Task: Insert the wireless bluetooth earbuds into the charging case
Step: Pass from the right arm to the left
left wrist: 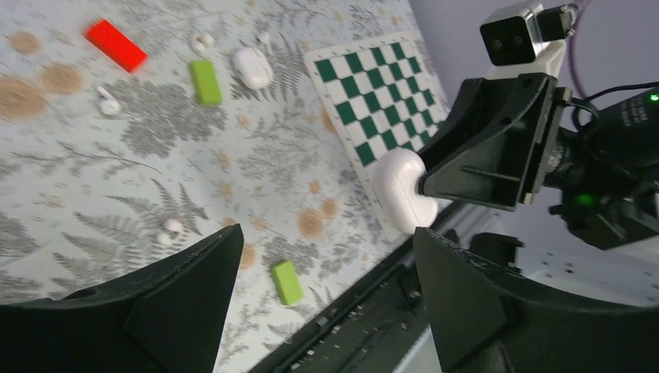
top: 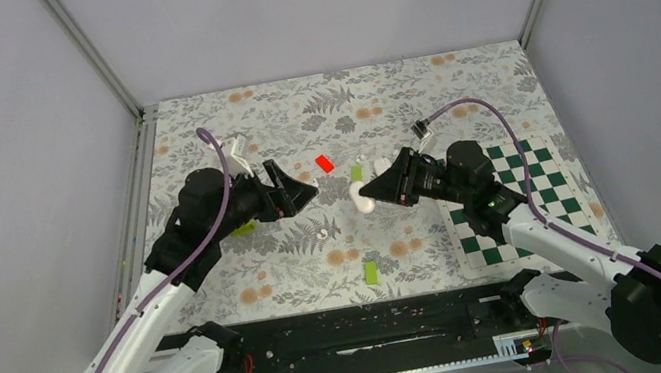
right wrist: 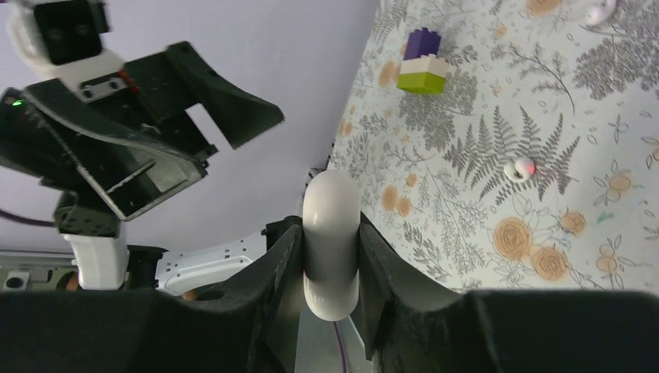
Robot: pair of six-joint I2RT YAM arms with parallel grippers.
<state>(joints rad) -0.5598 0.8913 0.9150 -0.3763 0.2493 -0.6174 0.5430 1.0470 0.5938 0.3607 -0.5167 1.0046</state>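
Observation:
My right gripper (top: 371, 191) is shut on the white glossy charging case (top: 363, 200) and holds it above the floral mat. In the right wrist view the case (right wrist: 330, 241) sits pinched between both fingers. It also shows in the left wrist view (left wrist: 402, 192). My left gripper (top: 304, 194) is open and empty, level with the case and a short way to its left; its jaws (left wrist: 326, 233) stand wide apart. Tiny white earbuds lie on the mat: one (top: 322, 233) below the left gripper, also in the left wrist view (left wrist: 169, 231), and others (left wrist: 109, 104) (left wrist: 203, 40) further back.
A red block (top: 324, 162), lime-green blocks (top: 371, 271) (top: 357, 174) (top: 242, 229), and a second white rounded piece (left wrist: 252, 67) lie on the mat. A green checkerboard (top: 522, 205) lies under the right arm. A purple-white-green brick stack (right wrist: 421, 62) stands near the left arm.

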